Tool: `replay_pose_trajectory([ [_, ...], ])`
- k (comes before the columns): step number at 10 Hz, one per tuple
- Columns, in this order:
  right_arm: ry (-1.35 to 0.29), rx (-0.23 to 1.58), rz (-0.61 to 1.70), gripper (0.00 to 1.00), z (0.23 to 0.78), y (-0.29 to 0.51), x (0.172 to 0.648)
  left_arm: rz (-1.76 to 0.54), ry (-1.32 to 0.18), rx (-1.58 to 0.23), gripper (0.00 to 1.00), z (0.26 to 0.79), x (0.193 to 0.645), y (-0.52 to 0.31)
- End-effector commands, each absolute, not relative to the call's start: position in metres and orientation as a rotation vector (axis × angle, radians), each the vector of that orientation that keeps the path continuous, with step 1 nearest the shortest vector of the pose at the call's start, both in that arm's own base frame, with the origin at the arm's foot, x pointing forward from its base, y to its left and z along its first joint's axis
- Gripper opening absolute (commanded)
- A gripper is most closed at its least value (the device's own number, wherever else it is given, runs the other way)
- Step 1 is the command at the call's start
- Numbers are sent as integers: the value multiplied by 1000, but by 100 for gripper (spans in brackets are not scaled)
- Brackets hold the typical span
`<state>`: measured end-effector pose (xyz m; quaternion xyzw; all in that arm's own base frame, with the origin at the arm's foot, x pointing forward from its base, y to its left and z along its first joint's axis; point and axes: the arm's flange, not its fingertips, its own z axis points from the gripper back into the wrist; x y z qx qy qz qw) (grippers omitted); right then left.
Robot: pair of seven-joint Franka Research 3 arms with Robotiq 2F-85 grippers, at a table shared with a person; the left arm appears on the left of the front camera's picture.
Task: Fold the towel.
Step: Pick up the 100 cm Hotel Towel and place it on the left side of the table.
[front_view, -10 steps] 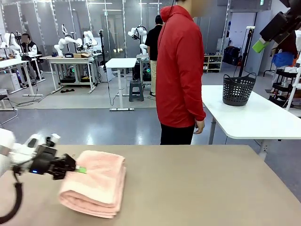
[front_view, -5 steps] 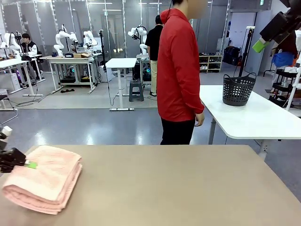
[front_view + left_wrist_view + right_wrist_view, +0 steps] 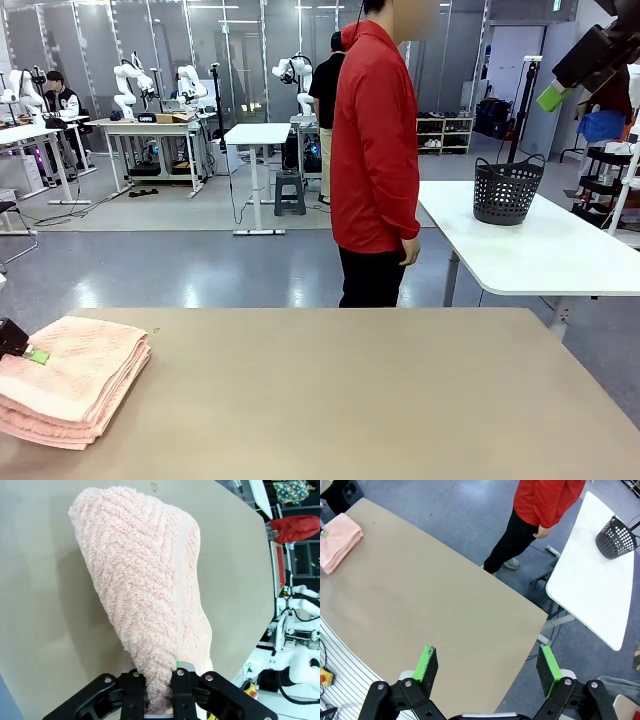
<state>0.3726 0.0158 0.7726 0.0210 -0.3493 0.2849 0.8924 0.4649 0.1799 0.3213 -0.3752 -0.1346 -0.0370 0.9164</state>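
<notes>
Folded towel [image 3: 68, 388] (left table [image 3: 380, 400] edge), left jaws straddling.

Folded towel [image 3: 70, 385] lies at the table's [image 3: 350, 400] left edge, left claw [image 3: 25, 348] touching it.

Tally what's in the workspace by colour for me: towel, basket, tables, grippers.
Pink: 1, the folded towel
Black: 3, the basket, the left gripper, the right gripper
Tan: 1, the near table
White: 1, the side table under the basket
Total: 6
</notes>
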Motion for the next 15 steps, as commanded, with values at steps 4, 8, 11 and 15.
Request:
replay_pose_trajectory([
  [4, -724, 36, 601, 100, 772, 15, 372, -33, -266, -686, 100, 338, 467, 179],
  [8, -724, 36, 601, 100, 772, 15, 372, -29, -264, -540, 100, 359, 459, 178],
  [11, -724, 36, 601, 100, 772, 15, 372, -25, -245, -475, 100, 372, 452, 166],
  [15, -724, 36, 601, 100, 772, 15, 372, -42, -272, -534, 100, 365, 461, 185],
])
